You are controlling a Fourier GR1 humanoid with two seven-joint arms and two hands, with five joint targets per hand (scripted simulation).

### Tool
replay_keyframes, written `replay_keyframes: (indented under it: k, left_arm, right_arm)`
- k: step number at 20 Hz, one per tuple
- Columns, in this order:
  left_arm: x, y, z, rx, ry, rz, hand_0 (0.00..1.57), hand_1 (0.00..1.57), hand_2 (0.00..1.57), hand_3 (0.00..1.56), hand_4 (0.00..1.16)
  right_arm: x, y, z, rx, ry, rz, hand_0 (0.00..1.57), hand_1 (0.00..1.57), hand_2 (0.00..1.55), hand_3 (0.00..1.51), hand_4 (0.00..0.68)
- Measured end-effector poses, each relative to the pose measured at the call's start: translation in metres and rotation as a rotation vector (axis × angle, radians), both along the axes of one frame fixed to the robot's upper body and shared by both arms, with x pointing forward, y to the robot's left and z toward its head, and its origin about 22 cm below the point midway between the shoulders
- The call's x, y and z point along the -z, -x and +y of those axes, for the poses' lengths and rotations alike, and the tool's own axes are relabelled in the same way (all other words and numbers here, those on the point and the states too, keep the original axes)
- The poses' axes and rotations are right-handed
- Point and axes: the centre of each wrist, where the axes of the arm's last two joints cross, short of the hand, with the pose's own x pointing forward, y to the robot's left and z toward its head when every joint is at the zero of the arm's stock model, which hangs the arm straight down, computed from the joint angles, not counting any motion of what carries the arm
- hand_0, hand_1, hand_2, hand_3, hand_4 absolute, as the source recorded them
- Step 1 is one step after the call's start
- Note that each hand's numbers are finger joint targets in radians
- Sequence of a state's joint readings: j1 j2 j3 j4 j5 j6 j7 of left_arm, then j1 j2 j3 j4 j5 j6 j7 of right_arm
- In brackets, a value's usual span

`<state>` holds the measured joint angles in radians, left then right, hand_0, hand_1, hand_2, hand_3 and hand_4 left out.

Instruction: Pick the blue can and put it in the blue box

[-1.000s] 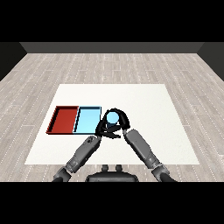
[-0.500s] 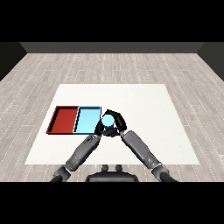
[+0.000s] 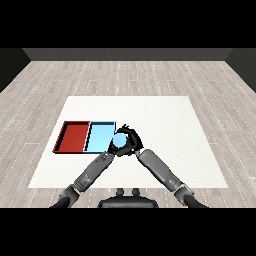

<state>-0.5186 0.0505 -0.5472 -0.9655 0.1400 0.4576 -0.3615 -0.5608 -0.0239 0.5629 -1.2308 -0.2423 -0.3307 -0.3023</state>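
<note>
While the right hand (image 3: 131, 139) curls round the blue can (image 3: 120, 142), the can sits at the right edge of the blue tray (image 3: 100, 136), overlapping its rim as seen from the head view, so it looks only partly over the tray and not yet inside. Whether it hangs above the rim or touches it cannot be told from this angle.

The left hand (image 3: 111, 151) lies just below and beside the can, close against the right hand; its fingers are hidden, so I cannot tell how they stand.

The main risk, as I judge it, is letting go too soon. If the fingers open here, the can could land on the rim and tip, falling either onto the white surface (image 3: 165, 120) or on its side in the tray. A second risk is the closeness of the two hands: moving the can further left may bring it against the left hand and knock it askew. The red tray (image 3: 72, 136) touches the blue one on its far side, so a large overshoot leftward could put the can in the wrong tray.
</note>
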Motion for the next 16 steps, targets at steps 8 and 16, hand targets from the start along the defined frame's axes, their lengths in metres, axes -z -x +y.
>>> replay_keyframes:
  k: [8,16]
  left_arm:
    - [0.008,0.012,0.001,-0.074,0.103,0.011,0.65,0.65,0.75,0.52,0.67]
    - [0.009,0.017,-0.002,-0.087,0.188,0.053,1.43,1.43,1.35,1.05,0.66]
  right_arm:
    - [0.006,0.005,0.006,-0.025,-0.022,-0.002,1.43,1.43,1.45,1.39,0.591]
    - [0.004,0.004,0.006,-0.02,-0.042,0.032,1.32,1.32,1.42,1.38,0.515]
